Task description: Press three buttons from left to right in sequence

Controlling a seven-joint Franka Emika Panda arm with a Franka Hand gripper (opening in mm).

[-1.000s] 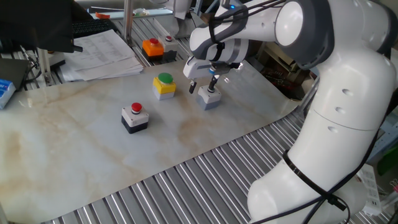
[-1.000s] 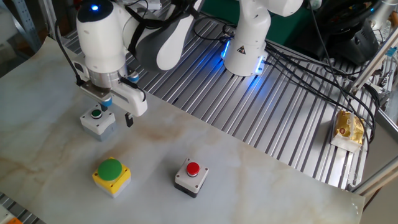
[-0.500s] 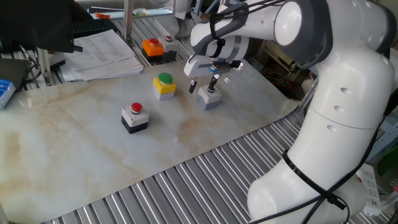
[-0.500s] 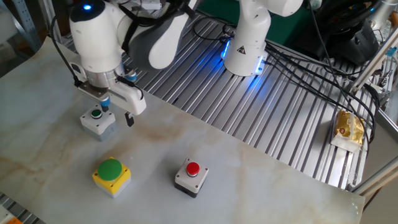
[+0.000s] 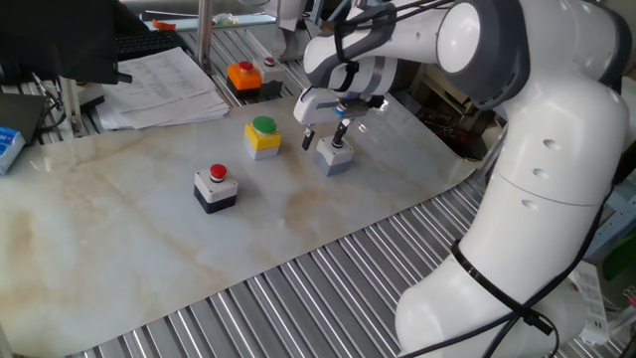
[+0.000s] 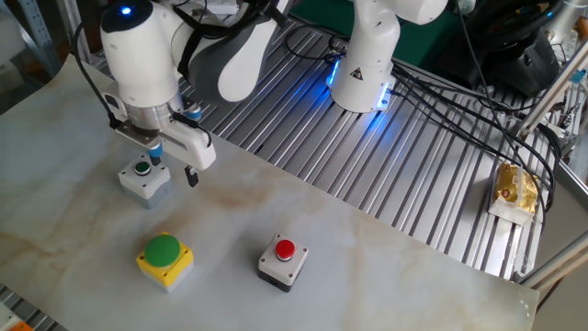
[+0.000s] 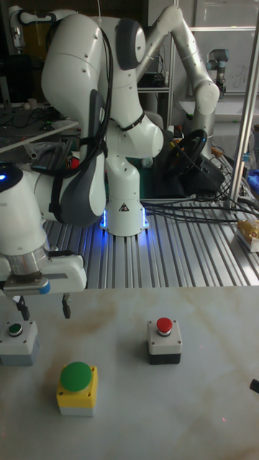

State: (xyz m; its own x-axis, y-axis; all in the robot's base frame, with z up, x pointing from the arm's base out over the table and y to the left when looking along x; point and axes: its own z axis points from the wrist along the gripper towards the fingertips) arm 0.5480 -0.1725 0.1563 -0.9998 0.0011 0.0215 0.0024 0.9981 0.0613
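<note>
The tabletop looks like smooth, faintly glossy marbled stone, edged by ribbed bare-metal slats. The arm's shell is glossy white plastic — the three button boxes look plastic too, matt.

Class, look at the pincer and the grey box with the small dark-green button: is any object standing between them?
Nothing visible does. The pincer hangs right over the grey box, fingers spread, one fingertip just above its dark-green button. The yellow box sits apart, nearer the camera.

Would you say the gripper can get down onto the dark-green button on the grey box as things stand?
Probably yes: the gripper hangs open right over the grey box, one finger just above the dark-green button, with nothing between them.
</note>
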